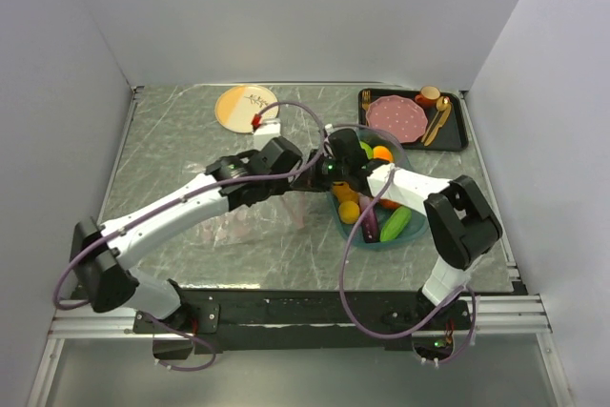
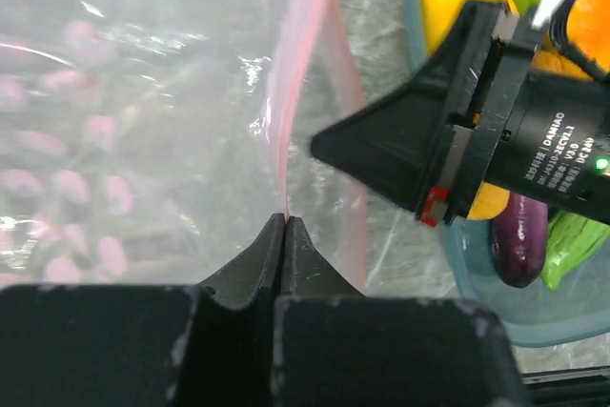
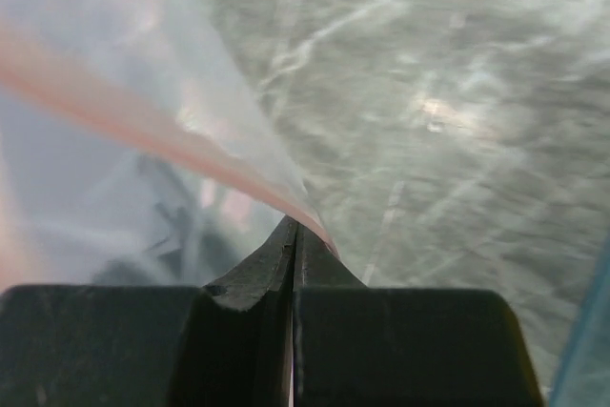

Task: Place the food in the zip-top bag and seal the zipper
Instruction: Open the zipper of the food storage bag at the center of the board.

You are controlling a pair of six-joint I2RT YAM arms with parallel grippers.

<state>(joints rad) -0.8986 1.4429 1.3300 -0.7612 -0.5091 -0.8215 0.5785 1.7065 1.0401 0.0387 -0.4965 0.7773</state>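
Mid-table: left gripper (image 2: pixel 286 224) and right gripper (image 3: pixel 294 229), each clamped on the zipper (image 2: pixel 297 92) of the zip-top bag (image 2: pixel 114 131). Just right, under the right arm, the teal tray (image 1: pixel 412 232) holds the food (image 1: pixel 396 224). Open tabletop (image 1: pixel 172 140) lies left. At the far edge: yellow plate (image 1: pixel 238 107), black tray (image 1: pixel 461 131).

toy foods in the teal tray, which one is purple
The eggplant, next to the green cucumber; the rest are yellow, green or orange.
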